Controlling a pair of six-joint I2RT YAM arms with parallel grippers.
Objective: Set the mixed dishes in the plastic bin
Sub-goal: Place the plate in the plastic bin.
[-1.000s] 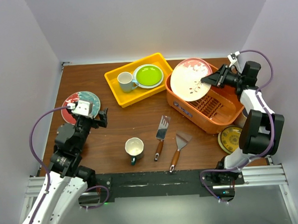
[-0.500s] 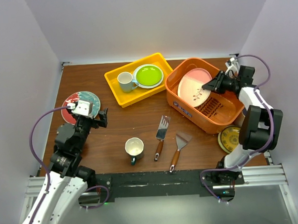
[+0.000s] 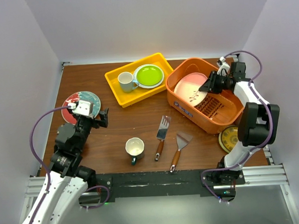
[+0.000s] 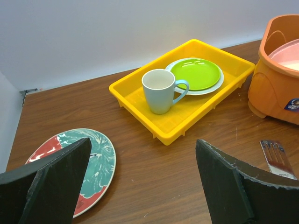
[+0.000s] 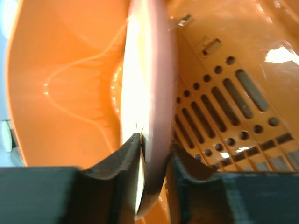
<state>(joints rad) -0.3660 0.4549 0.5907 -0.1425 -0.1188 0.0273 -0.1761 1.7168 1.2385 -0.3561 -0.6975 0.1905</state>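
Inside the orange slotted bin point(image 3: 202, 121), a tilted pink-rimmed cream plate point(image 3: 190, 90).

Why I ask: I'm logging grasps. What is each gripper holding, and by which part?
The right gripper pinches the pink-rimmed plate by its rim, inside the orange bin. The left gripper holds nothing, jaws wide open.

bin interior: pink plate point(image 3: 190, 89) leans across the left half of the orange bin point(image 3: 197, 118), right gripper point(image 3: 206, 84) astride its rim; slotted floor to the right is bare.
bin far-right rim: right arm point(image 3: 244, 89) crosses over it.
table middle: open strip between yellow tray point(image 3: 119, 96) and the row of teal mug point(image 3: 135, 148), slotted spatula point(image 3: 162, 131), flat spatula point(image 3: 180, 146).
left side: left gripper point(image 4: 143, 140) jaws spread wide, red-teal plate point(image 3: 71, 103) just beside it.
right of bin: yellow plate point(image 3: 230, 138) fills the gap next to the right arm.
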